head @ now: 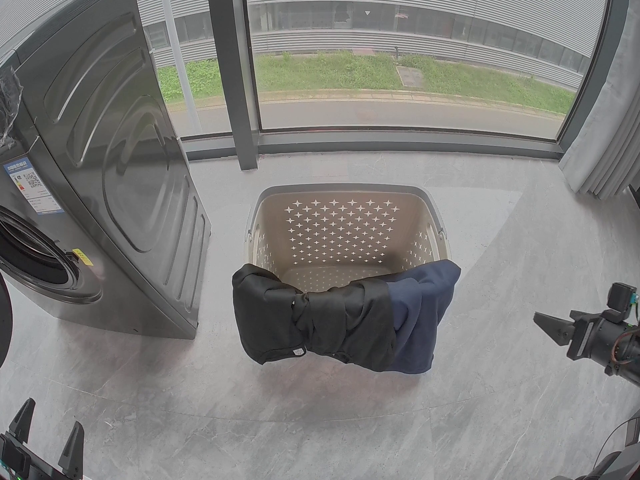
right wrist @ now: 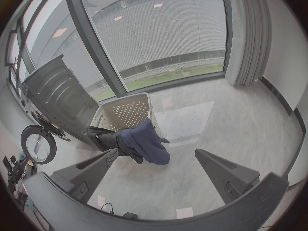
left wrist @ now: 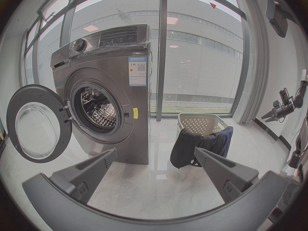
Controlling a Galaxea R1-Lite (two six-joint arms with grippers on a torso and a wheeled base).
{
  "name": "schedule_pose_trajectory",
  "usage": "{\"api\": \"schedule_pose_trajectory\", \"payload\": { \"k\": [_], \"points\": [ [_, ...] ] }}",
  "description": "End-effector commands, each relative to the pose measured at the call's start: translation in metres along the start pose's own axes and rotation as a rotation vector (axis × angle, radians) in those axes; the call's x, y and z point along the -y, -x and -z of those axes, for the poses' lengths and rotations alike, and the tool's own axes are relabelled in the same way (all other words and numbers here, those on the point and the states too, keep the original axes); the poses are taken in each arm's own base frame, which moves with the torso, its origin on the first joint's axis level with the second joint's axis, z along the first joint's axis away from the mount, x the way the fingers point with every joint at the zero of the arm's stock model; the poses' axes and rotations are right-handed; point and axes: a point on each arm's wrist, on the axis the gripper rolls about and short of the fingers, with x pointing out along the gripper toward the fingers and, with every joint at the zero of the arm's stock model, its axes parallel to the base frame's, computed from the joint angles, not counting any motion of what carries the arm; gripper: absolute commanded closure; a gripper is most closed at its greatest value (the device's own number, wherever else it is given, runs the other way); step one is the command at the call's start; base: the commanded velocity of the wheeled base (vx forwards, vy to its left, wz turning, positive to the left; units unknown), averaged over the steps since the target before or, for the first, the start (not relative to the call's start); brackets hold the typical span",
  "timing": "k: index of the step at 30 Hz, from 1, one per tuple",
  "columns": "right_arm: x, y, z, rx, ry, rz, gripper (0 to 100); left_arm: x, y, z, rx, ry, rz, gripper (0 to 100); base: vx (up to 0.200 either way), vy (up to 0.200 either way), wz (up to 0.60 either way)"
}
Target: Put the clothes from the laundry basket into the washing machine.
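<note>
**Clothes draped on basket rim; both grippers empty**

Head view: beige laundry basket (head: 347,190) on the floor beside the washing machine (head: 127,168). A black garment (head: 300,321) and a navy garment (head: 420,315) hang over its near rim.

Left wrist view: left gripper (left wrist: 154,150), fingers spread, holding nothing. The machine's door (left wrist: 38,124) is swung open.

Right wrist view: right gripper (right wrist: 155,151), fingers spread, holding nothing.

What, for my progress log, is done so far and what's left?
Done: washing machine door stands open, drum looks empty. In hand: nothing; left gripper and right gripper are open, empty. Left: black garment and navy garment, draped over the laundry basket rim.
</note>
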Motion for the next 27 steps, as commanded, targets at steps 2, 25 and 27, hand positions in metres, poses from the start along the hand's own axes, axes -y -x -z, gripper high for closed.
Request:
{"api": "schedule_pose_trajectory", "payload": {
  "k": [2,25,27],
  "points": [
    [-0.002,-0.051,0.008,-0.147,-0.014,0.024,0,0.000,-0.001,0.005,-0.007,0.001,-0.001,0,0.000,0.000,0.00],
    [-0.003,-0.063,0.029,-0.270,0.004,0.023,0,0.000,-0.001,0.005,-0.007,0.001,-0.001,0,0.026,0.000,0.00],
    [-0.006,-0.065,0.032,-0.289,0.012,0.010,0,0.000,-0.001,0.005,-0.007,0.001,-0.001,0,0.000,0.000,0.00]
  ]
}}
